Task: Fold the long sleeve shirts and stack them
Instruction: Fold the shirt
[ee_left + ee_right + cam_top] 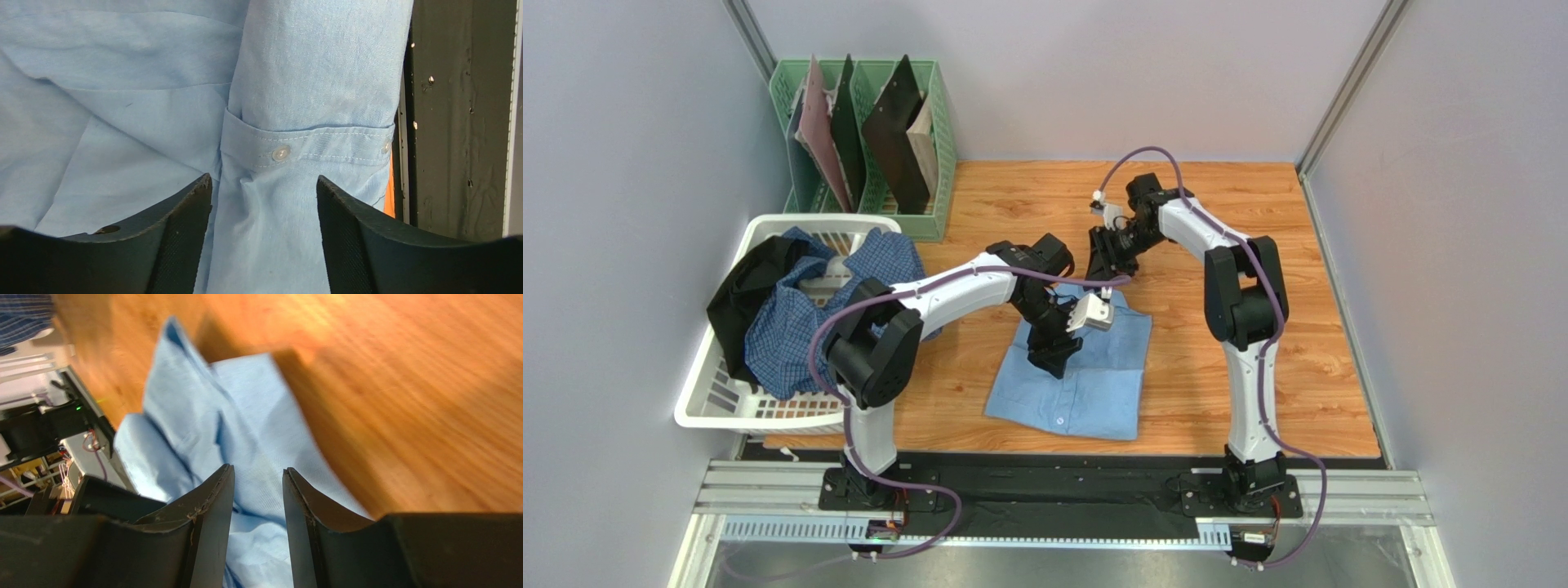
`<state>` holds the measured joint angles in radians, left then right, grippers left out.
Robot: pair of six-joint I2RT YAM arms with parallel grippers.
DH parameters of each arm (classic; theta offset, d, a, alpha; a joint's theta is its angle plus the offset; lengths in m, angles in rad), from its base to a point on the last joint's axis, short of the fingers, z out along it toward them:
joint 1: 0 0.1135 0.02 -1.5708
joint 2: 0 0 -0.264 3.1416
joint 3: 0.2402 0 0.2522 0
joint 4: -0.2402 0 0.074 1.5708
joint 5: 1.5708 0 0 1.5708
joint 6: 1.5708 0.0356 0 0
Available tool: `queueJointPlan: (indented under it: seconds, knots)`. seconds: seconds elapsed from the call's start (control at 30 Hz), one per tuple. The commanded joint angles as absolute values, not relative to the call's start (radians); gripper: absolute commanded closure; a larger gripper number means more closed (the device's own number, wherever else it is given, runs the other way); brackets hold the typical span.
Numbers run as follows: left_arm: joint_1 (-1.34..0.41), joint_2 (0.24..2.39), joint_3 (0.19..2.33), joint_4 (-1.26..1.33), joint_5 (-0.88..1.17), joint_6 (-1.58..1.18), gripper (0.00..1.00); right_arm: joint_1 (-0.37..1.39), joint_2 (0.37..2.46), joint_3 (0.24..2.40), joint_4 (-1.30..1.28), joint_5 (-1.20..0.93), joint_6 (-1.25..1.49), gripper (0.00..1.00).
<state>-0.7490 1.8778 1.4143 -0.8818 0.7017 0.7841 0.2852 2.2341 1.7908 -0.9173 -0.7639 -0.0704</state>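
At the left side of the table [1308, 368], a white basket [707, 410] holds the blue-and-white checked shirt [799, 337], draped over its rim, and a black garment [750, 288]. Behind it a green rack [943, 147] holds dark and brownish boards [891, 129] upright. The light blue shirt [1100, 392] lies partly folded mid-table. The left hand [264, 184] hangs over it, fingers wide apart near the shirt's buttoned front placket [307, 144]. The right hand [258, 471], at the shirt's far edge, has its fingers slightly apart, with blue cloth showing through the gap.
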Motion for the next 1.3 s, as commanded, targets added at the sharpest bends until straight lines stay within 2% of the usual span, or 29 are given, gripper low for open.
queueJointPlan:
  seconds: [0.0, 0.17, 0.27, 0.3, 0.33, 0.37, 0.47, 0.63, 1.27]
  knots:
    - [-0.781, 1.92, 1.43, -0.888, 0.747, 0.868, 0.35, 0.299, 2.276, 1.839, -0.888, -0.704, -0.049, 0.6]
    - [-0.787, 1.957, 1.44, -0.885, 0.726, 0.862, 0.36, 0.321, 2.29, 1.802, -0.89, -0.701, -0.074, 0.64]
    - [-0.787, 1.974, 1.457, -0.903, 0.727, 0.87, 0.46, 0.322, 2.293, 1.779, -0.885, -0.7, -0.083, 0.65]
    - [-0.787, 1.979, 1.463, -0.911, 0.729, 0.867, 0.56, 0.324, 2.293, 1.773, -0.882, -0.695, -0.09, 0.65]
    - [-0.787, 1.98, 1.483, -0.923, 0.73, 0.867, 0.63, 0.324, 2.293, 1.772, -0.884, -0.695, -0.094, 0.65]
    - [-0.787, 1.98, 1.499, -0.96, 0.73, 0.867, 0.75, 0.325, 2.292, 1.77, -0.885, -0.693, -0.098, 0.65]
    - [-0.785, 1.982, 1.572, -1.031, 0.716, 0.844, 0.98, 0.325, 2.289, 1.766, -0.887, -0.693, -0.118, 0.66]
    - [-0.784, 2.026, 1.716, -1.159, 0.641, 0.839, 1.0, 0.325, 2.28, 1.755, -0.894, -0.699, -0.147, 0.67]
    - [-0.713, 2.264, 2.131, -1.233, 0.422, 0.93, 1.0, 0.324, 2.272, 1.773, -0.951, -0.762, -0.224, 0.68]
